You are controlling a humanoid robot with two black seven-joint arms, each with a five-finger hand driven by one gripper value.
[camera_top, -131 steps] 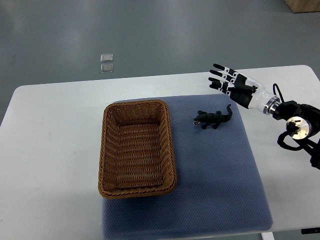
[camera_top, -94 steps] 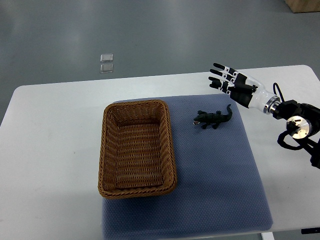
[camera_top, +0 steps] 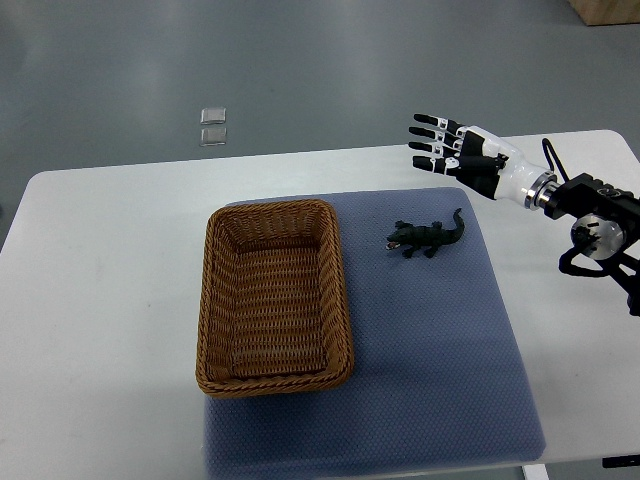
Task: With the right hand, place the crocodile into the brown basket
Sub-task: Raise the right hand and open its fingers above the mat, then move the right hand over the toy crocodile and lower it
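Hovering spread, right hand (camera_top: 462,157) holds nothing.

Brown woven basket (camera_top: 274,296), dk green crocodile (camera_top: 426,236), blue dotted mat (camera_top: 430,350), blk/white hand (camera_top: 463,158).

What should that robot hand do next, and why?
Probably lower the right hand toward the crocodile, fingers open. The toy lies ungrasped on the blue mat beside the brown basket, and the hand hovers beyond it, holding nothing.
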